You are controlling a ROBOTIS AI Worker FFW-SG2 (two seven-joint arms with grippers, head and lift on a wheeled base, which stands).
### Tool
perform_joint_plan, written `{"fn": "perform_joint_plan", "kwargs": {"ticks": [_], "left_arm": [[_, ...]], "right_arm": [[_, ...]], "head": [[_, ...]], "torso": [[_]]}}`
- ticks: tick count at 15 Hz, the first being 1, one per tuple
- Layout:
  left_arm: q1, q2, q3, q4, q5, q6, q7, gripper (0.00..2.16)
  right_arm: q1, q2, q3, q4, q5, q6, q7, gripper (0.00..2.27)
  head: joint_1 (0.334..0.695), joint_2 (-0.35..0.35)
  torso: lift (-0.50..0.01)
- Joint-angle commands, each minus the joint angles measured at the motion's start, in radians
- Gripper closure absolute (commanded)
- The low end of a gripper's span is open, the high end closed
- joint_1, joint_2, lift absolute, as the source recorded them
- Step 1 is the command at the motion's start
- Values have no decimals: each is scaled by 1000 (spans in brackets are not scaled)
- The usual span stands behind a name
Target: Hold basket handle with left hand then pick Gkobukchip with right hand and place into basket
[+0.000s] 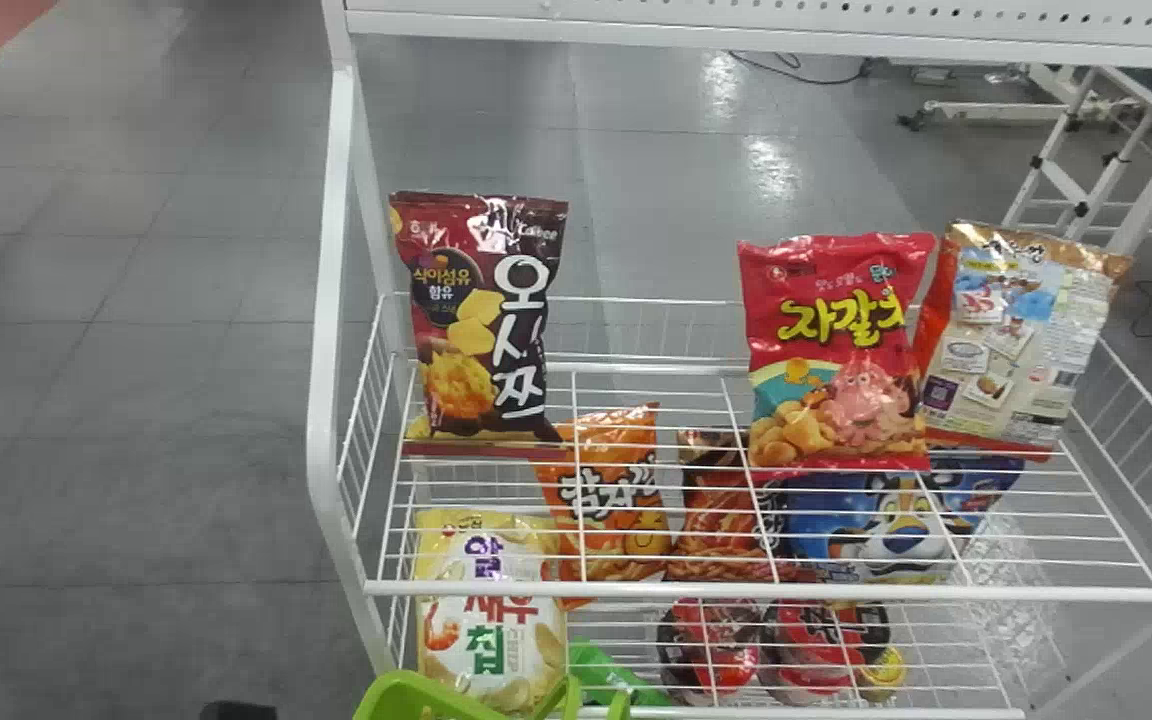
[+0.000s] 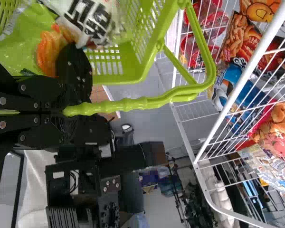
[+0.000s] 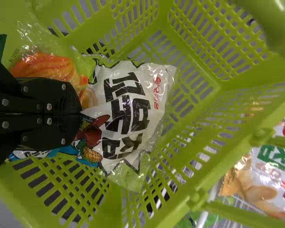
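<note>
The green basket (image 1: 436,700) shows at the head view's bottom edge, near the shelf's lower left corner. In the left wrist view my left gripper (image 2: 64,111) is shut on nothing, next to the basket handle (image 2: 133,104), beside the basket wall (image 2: 154,28). My right gripper (image 2: 74,50) reaches over the basket there, at the Gkobukchip bag (image 2: 92,21). In the right wrist view the right gripper (image 3: 80,114) is shut on the white, green and orange Gkobukchip bag (image 3: 133,107), within the opening of the basket (image 3: 209,71). Whether the bag touches the basket floor cannot be told.
A white wire shelf (image 1: 766,592) stands ahead, with a dark red bag (image 1: 481,320), a red bag (image 1: 836,350) and a beige-backed bag (image 1: 1016,340) on its upper level. Several packs lie below, including a white-yellow bag (image 1: 486,610) close to the basket.
</note>
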Motion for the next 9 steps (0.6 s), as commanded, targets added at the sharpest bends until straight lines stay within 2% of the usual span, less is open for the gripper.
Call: {"fn": "perform_joint_plan", "kwargs": {"ticks": [1, 2, 3, 4, 7, 8, 9], "left_arm": [[-3, -1, -3, 1, -4, 1, 1, 1706], [-4, 0, -3, 2, -4, 1, 1, 1706], [-4, 0, -3, 4, -4, 1, 1, 1706], [-6, 0, -3, 5, -5, 1, 0, 1706], [-14, 0, -3, 10, -7, 1, 0, 1706], [-15, 0, -6, 11, -7, 1, 1, 1706], [-15, -1, -6, 11, -7, 1, 1, 1706]], "right_arm": [[-3, 3, 12, 57, 15, -21, 24, 1690], [0, -2, 12, 87, 28, -150, 45, 1055], [5, -11, 10, 106, 44, -221, 65, 326], [23, -16, 5, 107, 67, -288, 71, 6], [67, -26, -59, 54, 86, -359, 73, 2], [74, -29, -85, 29, 90, -359, 73, -1], [80, -31, -107, 3, 97, -353, 73, 2]], "head": [[695, -5], [695, 11], [695, 21], [695, 53], [695, 51], [695, 36], [695, -9]], "torso": [[-32], [-32], [-32], [-32], [-32], [-32], [-32]]}}
